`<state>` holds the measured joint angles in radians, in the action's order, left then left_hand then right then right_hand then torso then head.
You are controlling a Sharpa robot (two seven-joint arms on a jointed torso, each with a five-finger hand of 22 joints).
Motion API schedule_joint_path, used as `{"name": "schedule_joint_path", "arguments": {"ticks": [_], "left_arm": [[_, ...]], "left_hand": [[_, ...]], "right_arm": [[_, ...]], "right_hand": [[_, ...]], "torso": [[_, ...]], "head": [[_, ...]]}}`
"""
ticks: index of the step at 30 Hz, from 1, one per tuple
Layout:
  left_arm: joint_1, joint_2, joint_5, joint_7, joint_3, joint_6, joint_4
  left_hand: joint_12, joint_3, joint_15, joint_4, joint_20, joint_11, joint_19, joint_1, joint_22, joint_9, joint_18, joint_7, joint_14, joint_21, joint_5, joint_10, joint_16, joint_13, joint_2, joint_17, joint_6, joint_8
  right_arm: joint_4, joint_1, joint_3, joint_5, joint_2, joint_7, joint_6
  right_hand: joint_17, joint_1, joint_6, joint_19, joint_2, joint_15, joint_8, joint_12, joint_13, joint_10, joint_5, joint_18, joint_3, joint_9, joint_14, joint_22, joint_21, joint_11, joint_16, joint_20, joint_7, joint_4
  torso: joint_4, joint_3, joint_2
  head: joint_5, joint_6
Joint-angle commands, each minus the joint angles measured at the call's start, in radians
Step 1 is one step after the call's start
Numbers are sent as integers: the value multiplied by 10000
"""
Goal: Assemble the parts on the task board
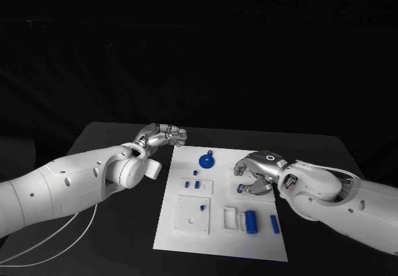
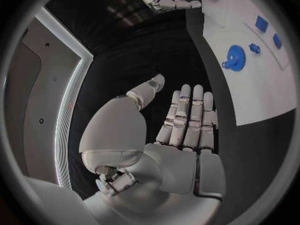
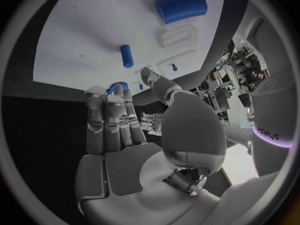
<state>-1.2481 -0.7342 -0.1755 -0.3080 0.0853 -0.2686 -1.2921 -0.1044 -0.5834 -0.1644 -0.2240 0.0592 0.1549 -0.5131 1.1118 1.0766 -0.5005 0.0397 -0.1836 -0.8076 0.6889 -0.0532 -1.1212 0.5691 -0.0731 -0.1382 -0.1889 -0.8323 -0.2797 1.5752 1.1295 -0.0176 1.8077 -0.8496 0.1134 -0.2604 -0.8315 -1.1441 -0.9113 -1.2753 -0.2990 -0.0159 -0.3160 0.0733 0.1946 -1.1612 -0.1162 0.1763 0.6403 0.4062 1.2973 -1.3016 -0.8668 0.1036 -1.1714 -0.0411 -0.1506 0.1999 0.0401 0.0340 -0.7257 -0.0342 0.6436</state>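
Here, left hand (image 1: 163,135) empty, fingers straight, beside task board (image 1: 187,236), right hand (image 1: 256,173) reaching for small blue part (image 1: 241,188) on it

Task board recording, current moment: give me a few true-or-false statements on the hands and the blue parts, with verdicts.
1. The left hand is over the black table, off the task board's far left corner. True.
2. The left hand grips the blue gear. False: its fingers are straight and bare in the left wrist view, and the gear lies on the board apart from it.
3. The right hand is over the board's right side. True.
4. The blue cylinder stands upright in a hole. False: it lies on its side near the board's front edge.
5. A thinner blue rod lies right of the cylinder. True.
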Motion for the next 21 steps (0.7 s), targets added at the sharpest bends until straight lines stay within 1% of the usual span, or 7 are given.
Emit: {"name": "schedule_joint_path", "arguments": {"ticks": [1,6,9,14,16,17,21], "left_arm": [[-24,10,46,-58,-8,143,-14],[-24,6,46,-60,-8,156,-22],[-24,-4,46,-60,-8,155,-20],[-24,-19,48,-58,-7,153,-14],[-24,-17,48,-60,-7,159,-17],[-24,-17,48,-58,-7,160,-22],[-24,-17,48,-58,-7,171,-21]], "left_hand": [[47,16,-26,12,61,-15,26,31,11,15,110,16,14,-69,-18,82,-65,16,-38,-14,88,-45],[47,17,-27,14,63,-14,25,33,11,15,110,15,14,-72,-17,84,-69,16,-37,-17,90,-46],[47,18,-27,15,64,-13,25,33,12,15,111,15,13,-73,-17,84,-71,16,-37,-19,91,-47],[47,19,-28,16,64,-13,24,32,12,16,111,15,13,-73,-17,84,-73,16,-36,-20,91,-47],[47,20,-28,18,65,-13,24,30,12,16,111,14,12,-74,-16,85,-74,16,-37,-21,92,-47],[47,22,-29,21,66,-13,23,28,12,16,111,14,12,-75,-16,85,-76,15,-36,-22,92,-48],[47,22,-29,24,67,-12,22,27,13,16,111,13,12,-76,-17,85,-78,15,-34,-23,93,-48]], "right_arm": [[-174,-9,-38,259,84,119,582],[-357,-28,-138,300,160,136,666],[-377,-48,-170,301,166,146,779],[-426,-90,-262,301,181,149,901],[-433,-112,-286,300,197,145,936],[-435,-136,-302,300,211,145,963],[-428,-173,-315,300,256,126,911]], "right_hand": [[12,101,-11,37,19,47,23,-40,-18,72,43,855,-50,-15,-13,-13,53,-9,-36,54,97,-4],[21,63,-14,36,30,52,15,-36,-44,80,88,855,-37,-16,-13,-14,62,-4,-38,59,102,-4],[32,-1,-34,27,37,52,-1,-19,-73,61,148,855,23,-15,-9,-13,72,-6,-42,65,90,-32],[44,-55,-81,15,47,36,-30,23,-87,-13,197,855,107,-10,-3,-12,82,-23,-46,72,56,-86],[55,-140,-151,1,57,12,-69,61,-92,-90,313,855,227,-1,6,-12,88,-46,-49,77,31,-136],[67,-206,-231,-15,68,-18,-110,114,-92,-197,469,855,367,7,18,-13,92,-75,-52,89,5,-216],[86,-292,-416,-43,105,-86,-207,223,-82,-427,646,855,629,31,38,-26,91,-151,-61,106,49,-395]], "torso": [[23,11,2],[18,23,6],[23,24,6],[16,24,7],[16,25,7],[15,25,8],[14,23,6]], "head": [[11,20],[3,48],[18,62],[33,81],[29,85],[26,93],[23,111]]}}
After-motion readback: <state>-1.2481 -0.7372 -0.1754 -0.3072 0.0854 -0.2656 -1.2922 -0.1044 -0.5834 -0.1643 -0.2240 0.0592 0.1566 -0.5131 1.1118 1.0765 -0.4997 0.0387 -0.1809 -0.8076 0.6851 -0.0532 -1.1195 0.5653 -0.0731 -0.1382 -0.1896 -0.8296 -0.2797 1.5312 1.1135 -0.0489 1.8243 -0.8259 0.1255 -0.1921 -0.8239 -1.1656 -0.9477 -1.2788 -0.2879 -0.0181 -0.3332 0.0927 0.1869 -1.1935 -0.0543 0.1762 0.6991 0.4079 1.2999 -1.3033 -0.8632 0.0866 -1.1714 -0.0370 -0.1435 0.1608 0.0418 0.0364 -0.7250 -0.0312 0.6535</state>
